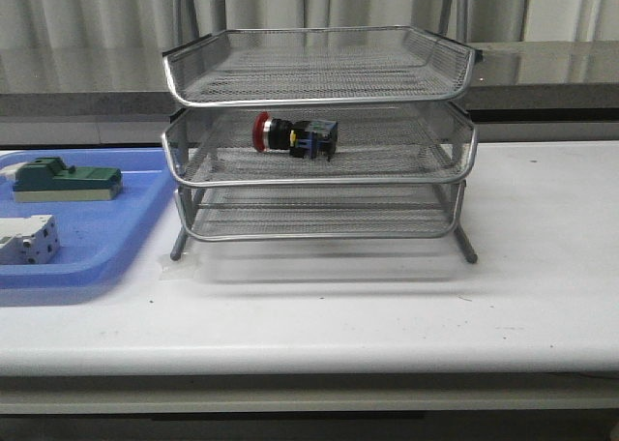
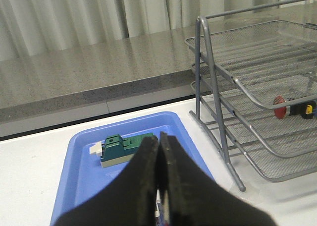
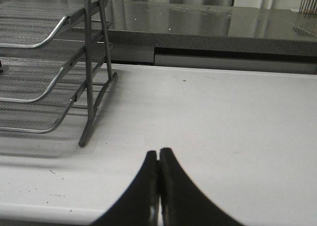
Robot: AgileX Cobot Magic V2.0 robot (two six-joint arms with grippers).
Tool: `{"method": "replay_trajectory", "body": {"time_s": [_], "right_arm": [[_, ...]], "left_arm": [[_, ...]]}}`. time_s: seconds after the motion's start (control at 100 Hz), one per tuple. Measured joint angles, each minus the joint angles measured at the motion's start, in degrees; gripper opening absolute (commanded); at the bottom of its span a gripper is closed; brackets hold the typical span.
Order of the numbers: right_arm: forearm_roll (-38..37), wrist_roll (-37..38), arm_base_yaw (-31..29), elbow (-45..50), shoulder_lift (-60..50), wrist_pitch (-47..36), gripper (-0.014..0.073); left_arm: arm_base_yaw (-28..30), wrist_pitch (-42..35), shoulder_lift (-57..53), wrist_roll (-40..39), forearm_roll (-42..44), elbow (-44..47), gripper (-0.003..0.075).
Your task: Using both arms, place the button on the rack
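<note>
The button (image 1: 295, 135), red head, black body, blue-yellow rear block, lies on its side on the middle tier of the silver wire rack (image 1: 319, 98). It also shows in the left wrist view (image 2: 293, 107), inside the rack (image 2: 247, 82). My left gripper (image 2: 159, 139) is shut and empty above the blue tray, well away from the rack. My right gripper (image 3: 158, 154) is shut and empty above bare table, beside the rack (image 3: 49, 77). Neither arm shows in the front view.
A blue plastic tray (image 1: 116, 243) lies left of the rack, holding a green block (image 1: 66, 181) and a white block (image 1: 27, 240). The tray (image 2: 84, 161) and green block (image 2: 124, 147) also show in the left wrist view. A grey counter runs behind the white table (image 1: 387, 315).
</note>
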Motion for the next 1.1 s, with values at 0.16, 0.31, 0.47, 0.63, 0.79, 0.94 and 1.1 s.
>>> {"method": "replay_trajectory", "body": {"time_s": [0.16, 0.31, 0.47, 0.63, 0.79, 0.94, 1.1], "right_arm": [[0.0, 0.0, 0.0, 0.0, 0.0, 0.0, -0.0057], [0.0, 0.0, 0.0, 0.0, 0.0, 0.0, -0.0057], [0.0, 0.0, 0.0, 0.0, 0.0, 0.0, -0.0057], [0.0, 0.0, 0.0, 0.0, 0.0, 0.0, -0.0057], [0.0, 0.0, 0.0, 0.0, 0.0, 0.0, -0.0057], [0.0, 0.0, 0.0, 0.0, 0.0, 0.0, -0.0057], [0.0, 0.0, 0.0, 0.0, 0.0, 0.0, -0.0057]], "left_arm": [[0.0, 0.0, 0.0, 0.0, 0.0, 0.0, -0.0020], [0.0, 0.0, 0.0, 0.0, 0.0, 0.0, -0.0020], [0.0, 0.0, 0.0, 0.0, 0.0, 0.0, -0.0020], [0.0, 0.0, 0.0, 0.0, 0.0, 0.0, -0.0020], [0.0, 0.0, 0.0, 0.0, 0.0, 0.0, -0.0020], [0.0, 0.0, 0.0, -4.4, 5.2, 0.0, -0.0020], [0.0, 0.0, 0.0, -28.9, 28.9, 0.0, -0.0020]]}}
